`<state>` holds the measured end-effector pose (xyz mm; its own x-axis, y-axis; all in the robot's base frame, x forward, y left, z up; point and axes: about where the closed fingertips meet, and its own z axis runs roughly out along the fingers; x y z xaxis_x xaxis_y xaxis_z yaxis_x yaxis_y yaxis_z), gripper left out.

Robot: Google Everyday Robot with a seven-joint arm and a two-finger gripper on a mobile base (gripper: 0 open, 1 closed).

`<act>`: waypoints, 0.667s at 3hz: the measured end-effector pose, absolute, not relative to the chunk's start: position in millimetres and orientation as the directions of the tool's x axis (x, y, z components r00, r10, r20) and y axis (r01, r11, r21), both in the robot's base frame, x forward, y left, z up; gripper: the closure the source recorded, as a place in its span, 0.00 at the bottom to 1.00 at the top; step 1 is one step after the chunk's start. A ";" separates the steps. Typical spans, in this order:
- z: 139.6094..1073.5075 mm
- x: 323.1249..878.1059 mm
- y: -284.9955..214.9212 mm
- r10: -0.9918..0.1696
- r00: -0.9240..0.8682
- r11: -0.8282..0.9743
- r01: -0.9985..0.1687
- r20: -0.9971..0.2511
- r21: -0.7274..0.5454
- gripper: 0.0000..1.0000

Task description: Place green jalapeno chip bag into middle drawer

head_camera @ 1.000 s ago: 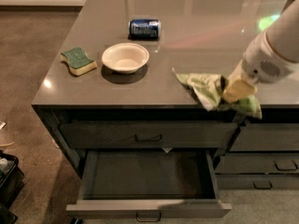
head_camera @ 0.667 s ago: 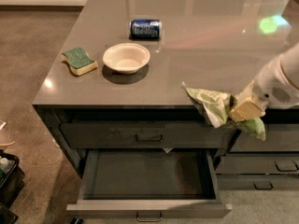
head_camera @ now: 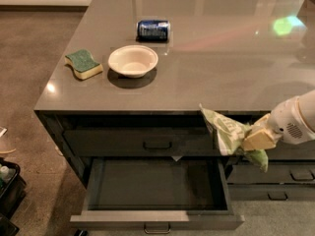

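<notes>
The green jalapeno chip bag point(head_camera: 227, 132) is a crinkly light-green foil bag. It hangs in the air in front of the counter's front edge, above the right end of the open middle drawer point(head_camera: 156, 185). My gripper point(head_camera: 252, 140) comes in from the right and is shut on the bag's right side. The drawer is pulled out and its long dark interior shows nothing inside. Its bar handle point(head_camera: 157, 227) is at the bottom edge of the view.
On the grey counter point(head_camera: 221, 68) stand a white bowl point(head_camera: 133, 60), a green-and-yellow sponge point(head_camera: 84, 64) and a blue can point(head_camera: 153, 29) lying on its side. A shut drawer point(head_camera: 147, 141) sits above the open one. Narrower drawers point(head_camera: 283, 173) are at the right.
My gripper has carried the bag off the counter top, forward and down past the front edge, so that it now hangs over the open drawer's right end.
</notes>
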<state>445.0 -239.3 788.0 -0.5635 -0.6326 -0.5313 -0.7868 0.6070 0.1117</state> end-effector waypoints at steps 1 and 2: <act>785.5 445.2 -239.0 -0.630 -0.566 0.606 -0.786 -0.533 0.118 1.00; 790.0 444.1 -229.9 -0.648 -0.543 0.588 -0.802 -0.534 0.102 1.00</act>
<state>444.1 -229.9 790.0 -0.5429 -0.6483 -0.5338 -0.8024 0.5881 0.1018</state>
